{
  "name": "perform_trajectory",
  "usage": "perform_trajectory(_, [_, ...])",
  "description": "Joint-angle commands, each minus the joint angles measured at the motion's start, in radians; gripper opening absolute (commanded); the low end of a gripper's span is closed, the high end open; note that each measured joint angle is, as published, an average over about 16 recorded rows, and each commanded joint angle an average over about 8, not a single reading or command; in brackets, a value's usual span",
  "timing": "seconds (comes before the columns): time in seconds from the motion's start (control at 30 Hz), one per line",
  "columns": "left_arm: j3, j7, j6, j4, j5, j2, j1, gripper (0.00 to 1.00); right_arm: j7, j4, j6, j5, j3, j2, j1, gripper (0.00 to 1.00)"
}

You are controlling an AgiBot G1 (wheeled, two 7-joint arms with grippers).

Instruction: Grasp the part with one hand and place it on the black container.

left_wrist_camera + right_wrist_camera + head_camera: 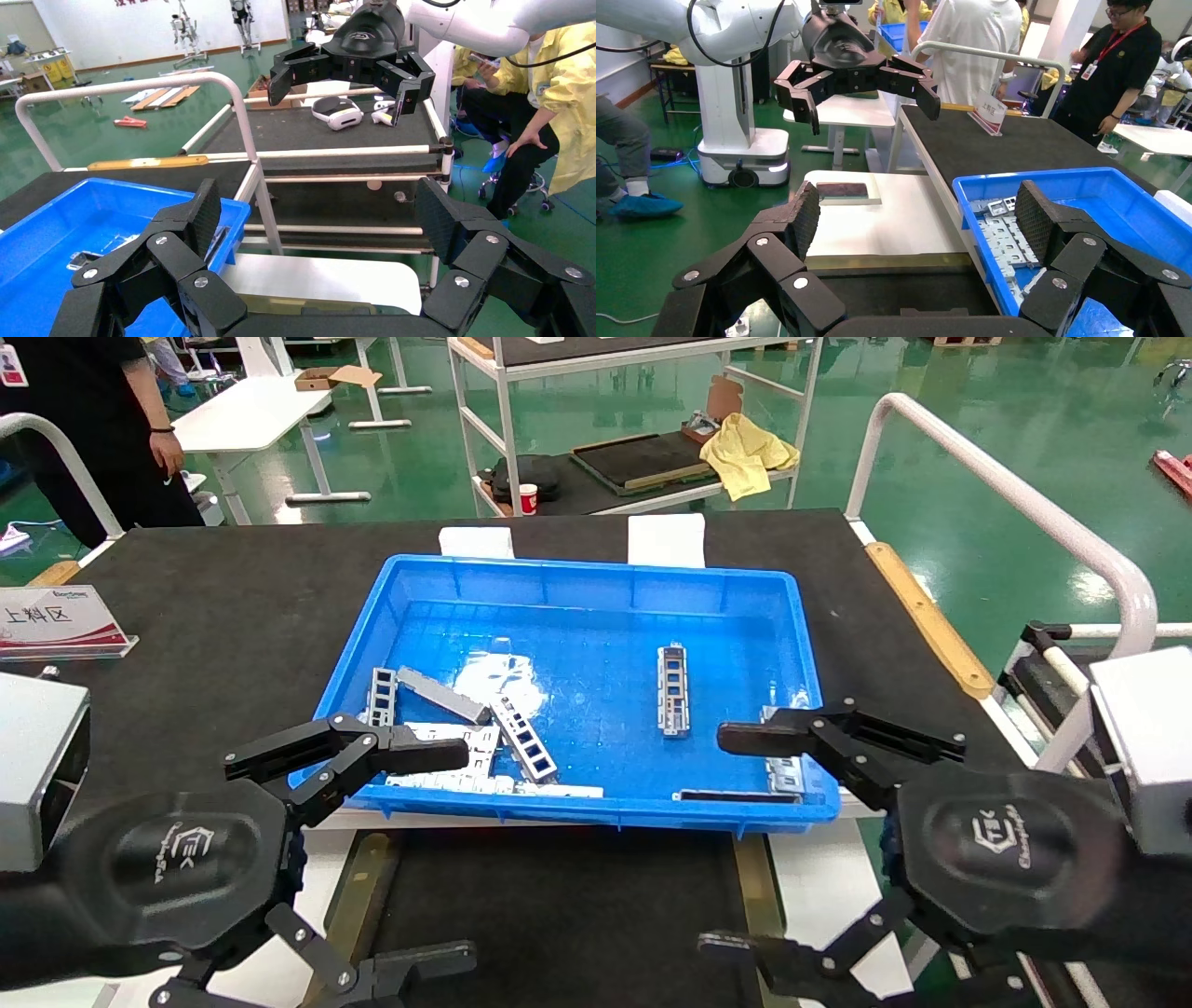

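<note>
- One blue bin (596,581) sits on the large black mat (233,598); two white blocks (665,540) lie on the mat just behind its far wall.
- Slotted bracket strips in the bin: one part (672,689) lies alone right of centre, apart from the rest. It is flat on the bin floor, long axis running near to far, with four rectangular cut-outs visible.
- Left cluster: two more slotted strips, one (381,696) by the left wall and one (523,739) angled beside it. One plain grey bar (443,695) lies between them, over a pile of pale flat plates (484,775); exact plate count cannot be told.
- Two further metal pieces lie in the near right corner, one partly hidden behind the right gripper's finger.
- One black container (559,905), with olive-gold rails on both sides, lies on the near side of the bin, between the two grippers; its bare tray surface shows.
- Left gripper (372,859): jaws spread wide, holding nothing. Upper finger overlaps the bin's near left corner in the head view; contact cannot be told.
- Right gripper (745,845): jaws spread wide, holding nothing. Upper finger reaches over the bin's near right area, close to the lone part but apart from it.
- Wrist views agree: left gripper (320,225) and right gripper (919,225) each show a wide gap with nothing between the pads.
- One placard (58,619) stands on the mat's left edge.
</note>
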Motion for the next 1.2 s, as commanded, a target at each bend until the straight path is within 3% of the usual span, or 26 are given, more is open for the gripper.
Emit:
perform_trajectory(0.03, [0.000,0.000,0.001,0.000,-0.001,-0.001,0.001,1.00,0.000,0.000,0.000,0.000,0.000,0.000,0.000,1.00])
perform_trajectory(0.33, [0.018,0.007,-0.025,0.018,0.035,0.035,-0.022,1.00,0.000,0.000,0.000,0.000,0.000,0.000,0.000,1.00])
perform_trajectory(0.6, [0.064,0.019,-0.080,0.094,0.114,0.137,-0.080,1.00,0.000,0.000,0.000,0.000,0.000,0.000,0.000,1.00])
perform_trajectory(1.2, [0.177,0.174,-0.244,0.582,0.306,0.484,-0.265,1.00,0.000,0.000,0.000,0.000,0.000,0.000,0.000,1.00])
